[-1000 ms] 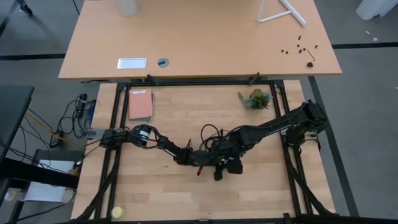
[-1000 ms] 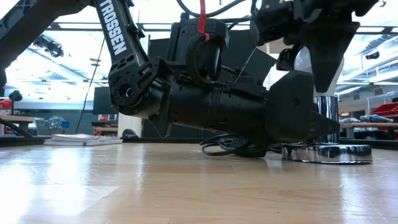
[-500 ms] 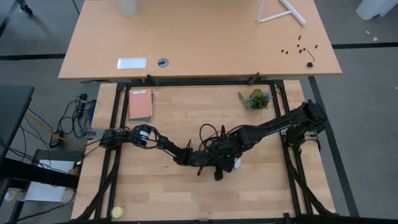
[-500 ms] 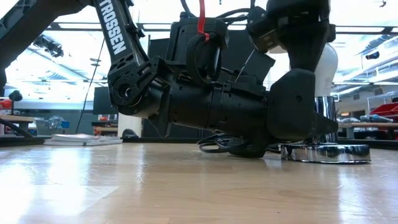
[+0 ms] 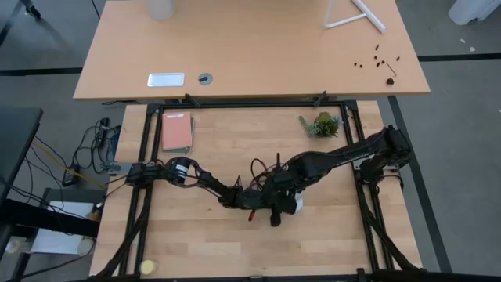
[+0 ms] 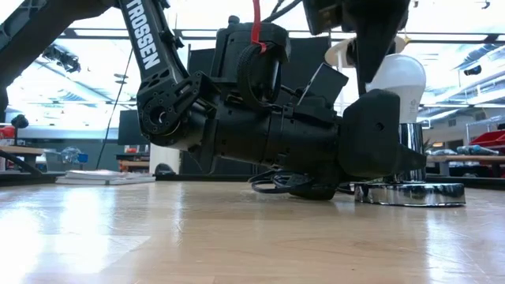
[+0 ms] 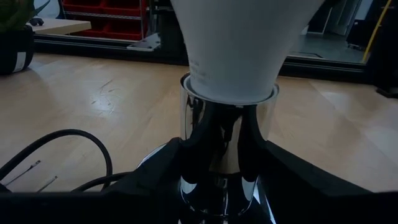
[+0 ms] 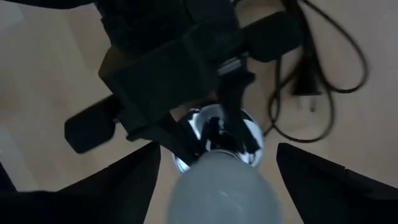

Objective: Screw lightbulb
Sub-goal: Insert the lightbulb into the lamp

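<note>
Table (image 5: 203, 149): light wooden top, both arms reaching to its middle; a black cord (image 8: 323, 56) lies coiled on it beside the work.

Left arm: laid low across the table, its gripper (image 7: 227, 171) at the socket (image 7: 227, 149); the 2 fingers sit either side of the chrome socket tube, touching it, clamped about halfway in; judged to be steadying the socket against turning.

Right arm: comes in from above; its gripper (image 8: 217, 180) hangs directly over the bulb, fingers spread wide to either side of the glass with clear gaps showing in the right wrist view; it grips nothing.

Socket: chrome tube on a round silvery disc (image 6: 410, 192), standing upright on the table.

Lightbulb (image 6: 397, 79): white, upright, base down in the socket mouth; in the left wrist view the white neck meets the chrome rim squarely, no screw thread visible above it; no tilt seen.

Task progress, as judgement: bulb is seated and stands unaided, so threading is at least well begun and possibly finished; whether it is fully tight cannot be told; remaining work is either 1 more re-grip and twist by the right gripper, or withdrawal of both arms.

Risk: a re-grip off centre could nudge the bulb; the left clamp limits this.
</note>
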`<state>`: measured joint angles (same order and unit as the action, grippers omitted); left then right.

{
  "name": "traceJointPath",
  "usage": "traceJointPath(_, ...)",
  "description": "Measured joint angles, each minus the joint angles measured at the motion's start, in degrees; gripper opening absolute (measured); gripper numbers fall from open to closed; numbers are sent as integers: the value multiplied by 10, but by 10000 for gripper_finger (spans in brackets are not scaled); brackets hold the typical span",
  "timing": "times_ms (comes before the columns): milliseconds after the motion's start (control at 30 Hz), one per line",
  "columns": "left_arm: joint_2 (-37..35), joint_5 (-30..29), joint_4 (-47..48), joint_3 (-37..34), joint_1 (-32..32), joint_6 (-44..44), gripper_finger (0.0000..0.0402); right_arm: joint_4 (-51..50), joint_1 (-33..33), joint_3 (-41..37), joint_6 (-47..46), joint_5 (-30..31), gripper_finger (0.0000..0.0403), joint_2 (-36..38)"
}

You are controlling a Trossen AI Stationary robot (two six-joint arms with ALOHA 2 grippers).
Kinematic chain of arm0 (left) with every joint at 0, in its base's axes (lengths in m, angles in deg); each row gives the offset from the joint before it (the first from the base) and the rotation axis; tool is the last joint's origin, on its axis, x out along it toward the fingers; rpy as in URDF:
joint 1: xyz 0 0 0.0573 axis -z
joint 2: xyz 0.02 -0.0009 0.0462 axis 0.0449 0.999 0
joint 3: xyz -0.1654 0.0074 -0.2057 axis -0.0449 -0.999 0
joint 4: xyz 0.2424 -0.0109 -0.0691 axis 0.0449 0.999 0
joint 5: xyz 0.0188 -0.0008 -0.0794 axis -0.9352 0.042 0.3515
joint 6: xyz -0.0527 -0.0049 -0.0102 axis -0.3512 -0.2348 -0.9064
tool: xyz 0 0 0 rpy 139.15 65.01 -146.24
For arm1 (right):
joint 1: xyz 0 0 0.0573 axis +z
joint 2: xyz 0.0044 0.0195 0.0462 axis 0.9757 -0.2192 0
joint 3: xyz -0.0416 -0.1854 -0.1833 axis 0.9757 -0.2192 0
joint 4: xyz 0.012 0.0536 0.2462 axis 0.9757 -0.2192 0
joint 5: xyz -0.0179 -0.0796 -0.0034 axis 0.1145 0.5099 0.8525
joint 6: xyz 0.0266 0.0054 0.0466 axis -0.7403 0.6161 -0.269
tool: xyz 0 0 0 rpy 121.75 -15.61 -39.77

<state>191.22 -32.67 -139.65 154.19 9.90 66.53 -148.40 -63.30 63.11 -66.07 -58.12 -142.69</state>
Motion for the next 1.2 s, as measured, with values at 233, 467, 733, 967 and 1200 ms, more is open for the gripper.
traceJointPath(233,0,0,0,0,0,0,198,-77,10,77,30,26,328,5)
traceJointPath(467,0,1,0,0,0,1,198,-92,73,77,14,122,327,64)
traceJointPath(733,0,2,0,0,0,1,198,-13,149,-20,-22,169,320,156)
traceJointPath(967,0,38,-2,0,-1,23,198,76,186,-163,-87,183,313,211)
traceJointPath(1200,0,42,-2,0,0,45,198,129,179,-243,-100,162,309,210)
